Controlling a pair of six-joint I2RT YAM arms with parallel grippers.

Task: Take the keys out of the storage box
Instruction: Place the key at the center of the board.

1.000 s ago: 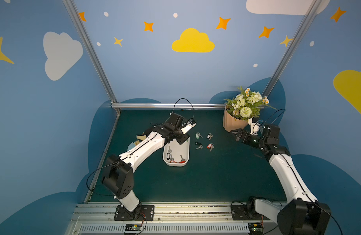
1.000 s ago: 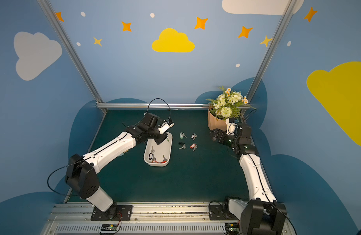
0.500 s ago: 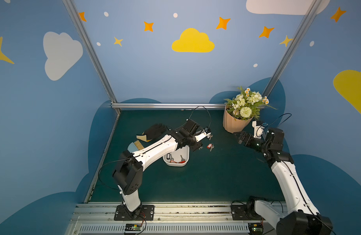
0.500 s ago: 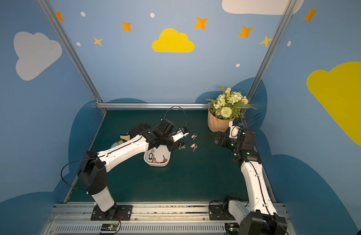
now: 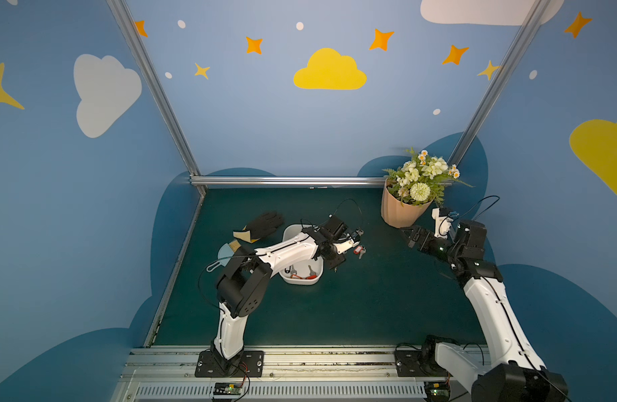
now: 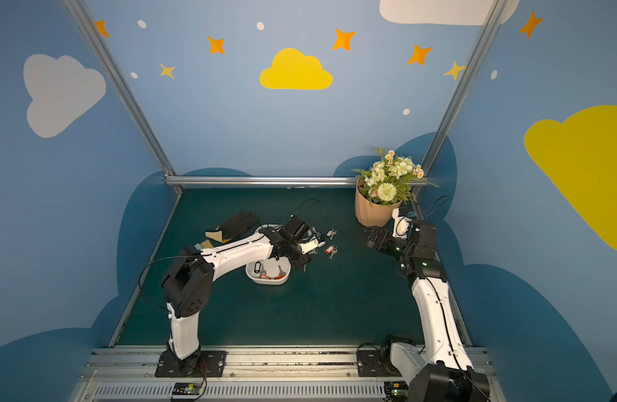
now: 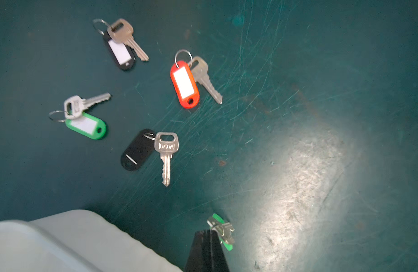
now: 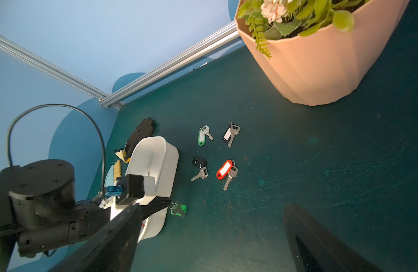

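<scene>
Left pincer (image 7: 206, 235) pinched green-tagged key (image 7: 221, 232) just outside storage box (image 7: 61, 235), over worktop (image 7: 297, 94) near four laid-out keys (image 7: 165, 150). Right pincer (image 5: 412, 236) spread, idle. Mid-transfer; next needed: lower, release, return for keys left in box (image 5: 302, 275).

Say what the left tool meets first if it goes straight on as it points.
Probably the bare mat beside the storage box; the left tool, shut on a green-tagged key, points down at it. Depth unclear.

storage box (image 5: 302, 281) (image 6: 267, 280): centre of both top views, middle hidden under the left arm (image 5: 286, 249).
keys (image 5: 302, 276) in box: too small to count.
green-tagged key (image 7: 221, 230): partly behind left gripper (image 7: 206, 233) tips.
flower pot (image 8: 321, 70): cut by frame edge.
</scene>
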